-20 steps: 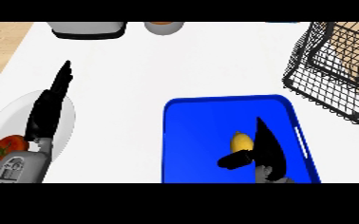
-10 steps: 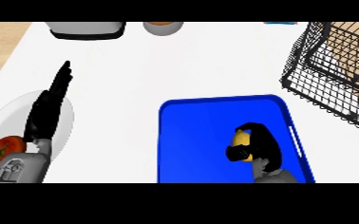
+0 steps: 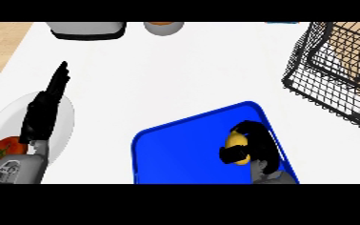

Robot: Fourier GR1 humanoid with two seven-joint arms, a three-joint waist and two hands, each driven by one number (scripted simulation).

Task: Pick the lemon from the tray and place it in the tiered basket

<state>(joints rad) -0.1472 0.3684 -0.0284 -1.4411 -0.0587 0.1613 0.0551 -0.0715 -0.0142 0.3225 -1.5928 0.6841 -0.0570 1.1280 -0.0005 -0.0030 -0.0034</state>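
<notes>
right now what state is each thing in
lemon, over the blue tray, held by the right hand
right hand, shut on the lemon
left hand, open, fingers straight, at the left over the plate
blue tray, flat on the counter, askew
tiered basket, at the right, no lemon in it

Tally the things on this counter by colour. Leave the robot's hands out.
Blue: 1, the blue rectangular tray.
Yellow: 1, the yellow lemon in the right hand.
White: 1, the white round plate.
Red: 1, the red round thing on that plate.
Black: 1, the black wire tiered basket.
Grey: 2, the grey appliance and the small grey bowl.
Total: 7.
</notes>
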